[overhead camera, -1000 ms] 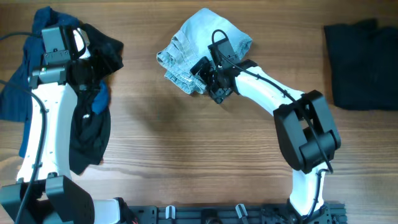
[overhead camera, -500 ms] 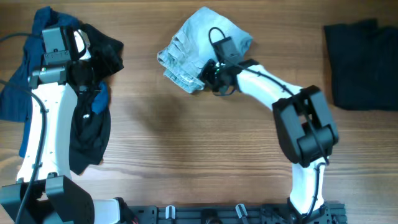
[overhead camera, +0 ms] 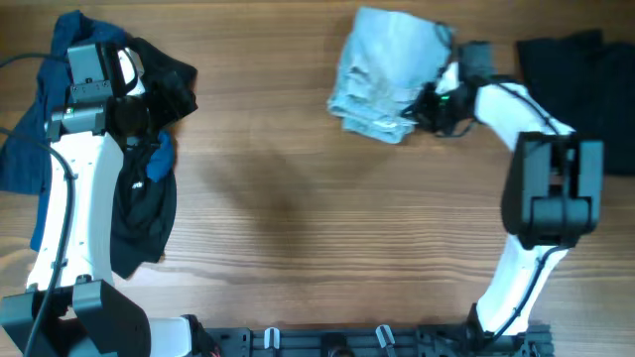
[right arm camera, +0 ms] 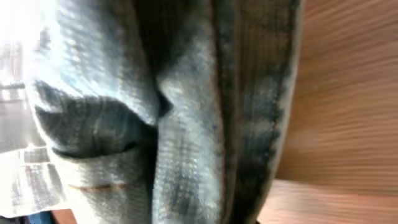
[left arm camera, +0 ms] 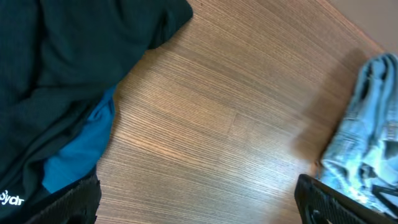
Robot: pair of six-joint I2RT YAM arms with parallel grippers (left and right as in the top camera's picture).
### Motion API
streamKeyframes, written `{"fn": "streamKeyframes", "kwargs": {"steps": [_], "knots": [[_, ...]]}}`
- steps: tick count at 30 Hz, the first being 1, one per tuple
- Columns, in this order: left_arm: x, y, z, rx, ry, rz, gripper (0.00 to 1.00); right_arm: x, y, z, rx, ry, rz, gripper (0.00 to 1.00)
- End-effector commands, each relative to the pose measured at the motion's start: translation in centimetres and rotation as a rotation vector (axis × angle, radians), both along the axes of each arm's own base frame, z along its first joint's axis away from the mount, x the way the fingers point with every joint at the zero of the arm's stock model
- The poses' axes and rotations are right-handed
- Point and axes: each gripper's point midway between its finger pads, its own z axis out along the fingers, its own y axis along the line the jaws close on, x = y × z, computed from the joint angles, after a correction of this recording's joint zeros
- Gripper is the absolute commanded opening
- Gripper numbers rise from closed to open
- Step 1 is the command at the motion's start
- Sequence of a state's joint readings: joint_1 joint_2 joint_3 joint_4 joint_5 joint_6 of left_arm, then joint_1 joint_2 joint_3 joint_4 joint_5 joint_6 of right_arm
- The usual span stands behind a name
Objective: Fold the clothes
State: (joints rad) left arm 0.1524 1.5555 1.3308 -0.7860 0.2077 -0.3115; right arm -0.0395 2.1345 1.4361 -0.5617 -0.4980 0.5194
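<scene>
The pale-blue denim shorts (overhead camera: pixel 382 74) lie bunched at the back of the table, right of centre. My right gripper (overhead camera: pixel 432 104) is shut on their right edge, and the denim (right arm camera: pixel 186 124) fills the right wrist view, hiding the fingers. My left gripper (overhead camera: pixel 132 119) hangs open over the left pile with bare wood between its fingers (left arm camera: pixel 74 202). That pile holds a black garment (overhead camera: pixel 149 198) and a royal-blue one (overhead camera: pixel 30 139). In the left wrist view the black cloth (left arm camera: pixel 62 62) and blue cloth (left arm camera: pixel 81 149) sit at left, and the shorts (left arm camera: pixel 367 137) at right.
A dark folded garment (overhead camera: pixel 575 99) lies at the back right corner, just right of my right gripper. Bare wooden tabletop (overhead camera: pixel 317 218) spans the middle and front. The arm bases stand along the front edge.
My right gripper closed on the shorts and carried them to the right, towards the dark folded garment. The left arm has not moved.
</scene>
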Motion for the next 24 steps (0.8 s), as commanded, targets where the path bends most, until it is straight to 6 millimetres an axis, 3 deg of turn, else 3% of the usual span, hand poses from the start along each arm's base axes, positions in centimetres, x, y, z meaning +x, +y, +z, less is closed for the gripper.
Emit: {"fn": "streamKeyframes", "kwargs": {"steps": [1,5,13,17,21,23,24], "knots": [[0.2,-0.2,0.6,0.003,-0.019,-0.022,0.99,0.8,-5.4,0.1,-0.004,-0.018,-0.054,0.41],[0.2,-0.1,0.6,0.003,-0.020,-0.022,1.00,1.4,-6.8,2.8,-0.015,-0.030,-0.046,0.48],[0.2,-0.2,0.6,0.003,-0.019,-0.022,1.00,1.9,-7.0,9.0,-0.061,-0.072,-0.096,0.65],[0.2,-0.2,0.6,0.003,-0.020,-0.023,1.00,-0.7,-7.6,9.9,-0.055,0.104,-0.324,0.65],[0.3,-0.2,0.7,0.003,-0.021,-0.022,0.99,-2.3,-6.5,10.9,-0.010,0.213,-0.470,0.71],[0.3,-0.2,0.7,0.003,-0.023,-0.023,0.99,-2.5,-5.6,10.8,-0.017,0.234,-0.484,0.79],[0.4,-0.1,0.7,0.004,-0.026,-0.023,1.00,-2.8,-5.1,10.6,-0.022,0.259,-0.510,0.91]]}}
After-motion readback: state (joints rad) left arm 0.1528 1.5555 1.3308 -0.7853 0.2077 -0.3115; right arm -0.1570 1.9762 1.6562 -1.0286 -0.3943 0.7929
